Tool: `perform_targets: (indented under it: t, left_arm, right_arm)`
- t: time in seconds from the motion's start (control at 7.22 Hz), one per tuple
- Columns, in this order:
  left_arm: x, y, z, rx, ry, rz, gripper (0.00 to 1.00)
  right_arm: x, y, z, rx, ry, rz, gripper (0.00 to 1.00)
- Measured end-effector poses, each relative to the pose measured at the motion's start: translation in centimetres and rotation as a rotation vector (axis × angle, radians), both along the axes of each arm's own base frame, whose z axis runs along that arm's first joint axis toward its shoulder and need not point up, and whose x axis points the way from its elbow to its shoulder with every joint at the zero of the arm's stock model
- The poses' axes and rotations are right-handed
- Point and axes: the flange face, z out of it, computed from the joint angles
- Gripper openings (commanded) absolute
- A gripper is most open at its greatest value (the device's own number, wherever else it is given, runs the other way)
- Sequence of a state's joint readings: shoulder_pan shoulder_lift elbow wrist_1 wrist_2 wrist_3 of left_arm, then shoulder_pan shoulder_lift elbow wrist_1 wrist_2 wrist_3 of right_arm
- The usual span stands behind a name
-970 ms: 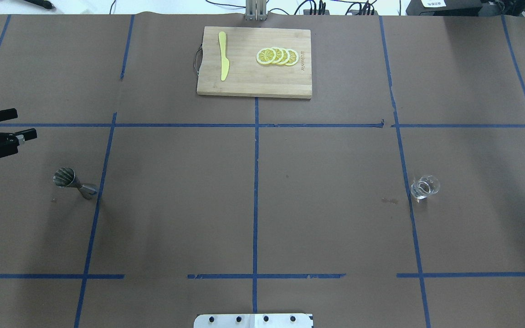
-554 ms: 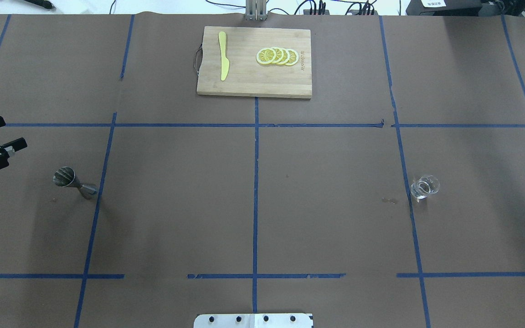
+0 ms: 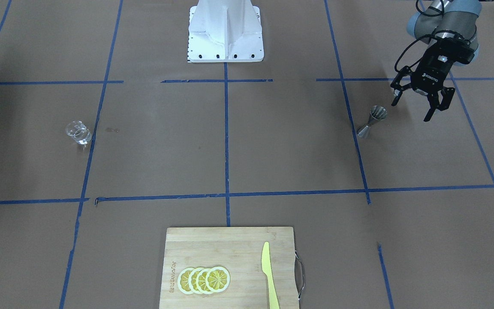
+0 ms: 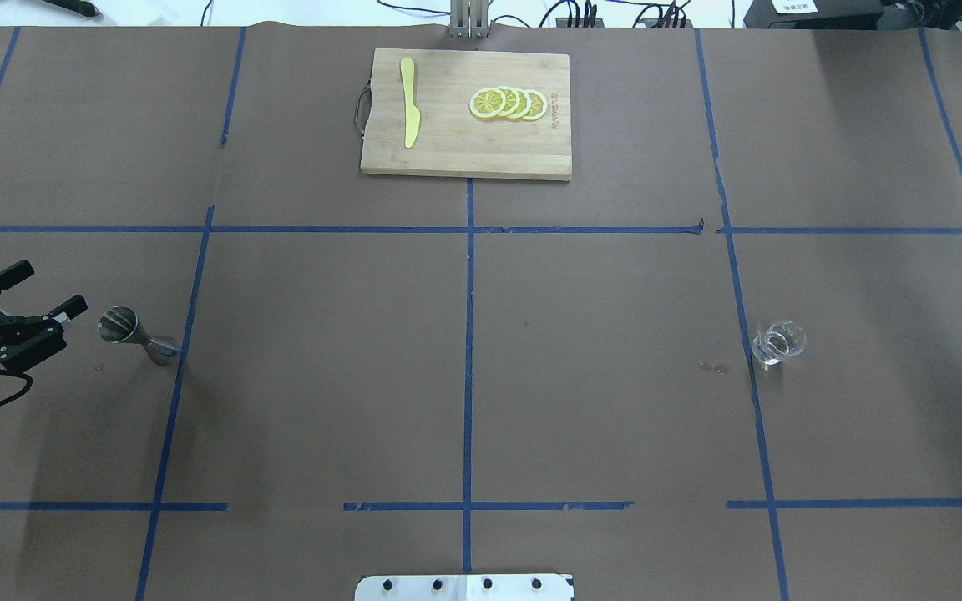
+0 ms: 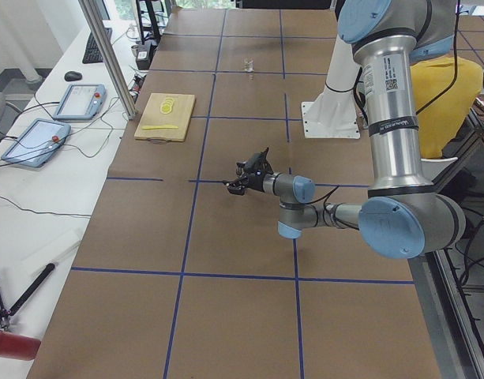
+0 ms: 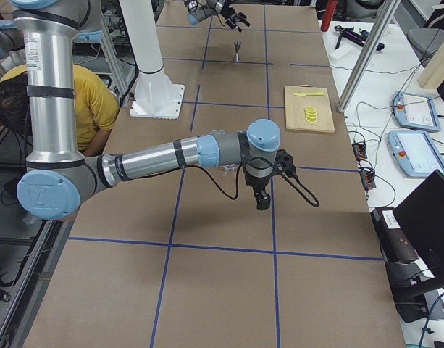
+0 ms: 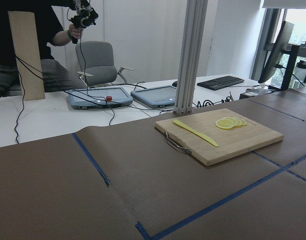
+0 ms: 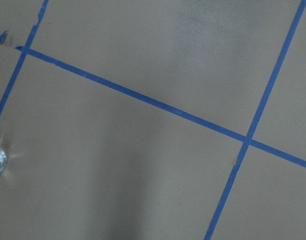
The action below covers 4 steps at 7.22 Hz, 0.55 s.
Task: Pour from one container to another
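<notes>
Surface [image 4: 598,376]: brown paper marked off by blue tape lines; it carries everything named below.
Cutting board [image 4: 464,142]: well beyond both sets of fingers, at the far middle edge of the surface, and no part of the pour.
Left fingers [image 4: 70,307]: spread wide with nothing between them, held well above the surface and pointing toward the jigger.
Right fingers [image 6: 261,199]: seen only from the side camera, spread wide. They hang over the other end of the surface.
Knife [image 4: 408,104]: yellow, lying flat on the board, well away from either set of fingers.
Lemon slices [image 4: 508,103]: an overlapping row on the board, beside the knife.
Jigger [image 4: 137,334]: just past the left fingertips, toward the middle of the surface, not yet touched. It appears to stand upright with its wide mouth up, so its long axis runs vertically and its narrow waist faces the open fingers. The left arm is much the nearer one.
Glass [image 4: 777,342]: clear and upright, well apart from the left fingers, across the whole surface. It shows at the edge of the right wrist view, so it probably lies near the right fingers.
Coming move, as I judge it: a short reach forward and down should bring the left fingers around the jigger's waist.
</notes>
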State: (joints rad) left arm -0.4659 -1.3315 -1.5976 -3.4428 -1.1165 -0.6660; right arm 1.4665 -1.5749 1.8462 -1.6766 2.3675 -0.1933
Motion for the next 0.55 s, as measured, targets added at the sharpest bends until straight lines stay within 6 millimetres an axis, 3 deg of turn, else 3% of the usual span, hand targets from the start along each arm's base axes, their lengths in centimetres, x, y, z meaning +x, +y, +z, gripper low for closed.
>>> perform_targets:
  t: [0.55]
  left_arm:
    - [3.9, 3.8, -0.5, -0.021, 0.008, -0.059, 0.99]
  right_arm:
    - [0.0, 0.1, 0.1, -0.001, 0.0, -0.001, 1.0]
